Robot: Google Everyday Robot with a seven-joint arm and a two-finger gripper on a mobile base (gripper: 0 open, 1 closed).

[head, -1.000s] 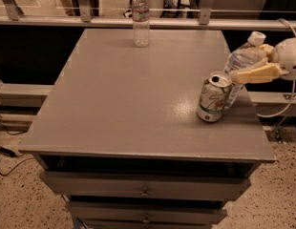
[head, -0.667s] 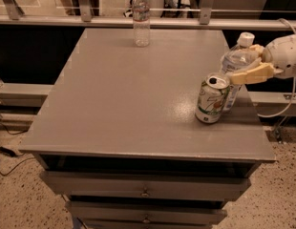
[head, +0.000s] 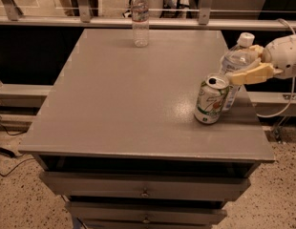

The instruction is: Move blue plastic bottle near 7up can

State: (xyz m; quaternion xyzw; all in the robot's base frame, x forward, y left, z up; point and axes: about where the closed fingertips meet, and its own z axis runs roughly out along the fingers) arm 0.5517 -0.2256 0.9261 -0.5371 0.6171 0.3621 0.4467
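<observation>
The blue plastic bottle point(head: 235, 63) with its white cap stands tilted at the right side of the grey table point(head: 138, 99), just behind and to the right of the 7up can point(head: 211, 99). The green and white can stands upright near the right edge, its silver top open. My gripper point(head: 247, 63) comes in from the right edge of the view, its pale fingers point(head: 250, 74) closed around the bottle's upper body. The bottle's lower part is hidden behind the can.
A slimmer clear bottle point(head: 140, 17) with a reddish label band stands at the table's back edge, centre. A railing point(head: 148, 18) runs behind the table. Drawers point(head: 143, 192) sit below the front edge. A cable point(head: 281, 111) hangs at the right.
My gripper has carried the blue bottle a little left and toward the can; the bottle now stands closer behind it. The can has shifted slightly left and forward; the far bottle has not moved.
</observation>
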